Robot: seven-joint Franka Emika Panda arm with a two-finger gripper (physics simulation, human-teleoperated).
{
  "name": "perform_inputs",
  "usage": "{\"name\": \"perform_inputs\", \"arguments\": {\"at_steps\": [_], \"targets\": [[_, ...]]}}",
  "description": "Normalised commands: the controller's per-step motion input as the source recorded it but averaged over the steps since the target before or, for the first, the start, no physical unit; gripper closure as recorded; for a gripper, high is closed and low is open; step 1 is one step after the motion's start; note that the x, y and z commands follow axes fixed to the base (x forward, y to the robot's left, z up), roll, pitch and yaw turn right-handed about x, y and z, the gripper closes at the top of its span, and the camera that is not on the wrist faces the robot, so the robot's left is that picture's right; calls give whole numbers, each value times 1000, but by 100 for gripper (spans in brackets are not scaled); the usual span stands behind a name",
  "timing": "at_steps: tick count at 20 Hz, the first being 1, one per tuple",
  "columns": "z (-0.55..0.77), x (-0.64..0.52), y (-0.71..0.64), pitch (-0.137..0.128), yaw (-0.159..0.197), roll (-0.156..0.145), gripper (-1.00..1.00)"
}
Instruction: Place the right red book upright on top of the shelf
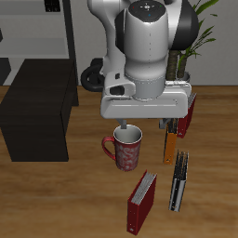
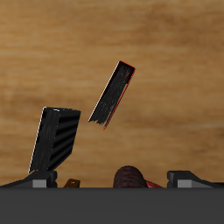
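Note:
The right red book (image 1: pixel 142 202) is a thin dark-red hardcover near the table's front edge, in front of the mug; it also shows in the wrist view (image 2: pixel 114 92). The shelf (image 1: pixel 37 116) is a low matte-black box farther back, well away from the book. My gripper (image 1: pixel 144 121) hangs above the mug, well behind the right red book, with its jaws apart and nothing between them; in the wrist view (image 2: pixel 112 179) both fingers (image 2: pixel 35 179) show wide apart. A second red book (image 1: pixel 187 117) stands half hidden behind my hand.
A red patterned mug (image 1: pixel 124 149) sits under my gripper. A thin orange book (image 1: pixel 169 147) and a dark book with grey pages (image 1: pixel 178 181) stand beside it. A grey metal-frame rack (image 1: pixel 56 37) and a potted plant (image 1: pixel 191 56) are at the back.

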Motion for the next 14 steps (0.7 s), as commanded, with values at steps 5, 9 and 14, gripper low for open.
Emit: {"name": "perform_inputs", "arguments": {"at_steps": [5,9,14], "targets": [[-198,325,-89,11,-40,-32,-100],[-222,313,-140,-10,-66,-41,-100],[-273,140,151,-52,-20,-4,-100]]}}
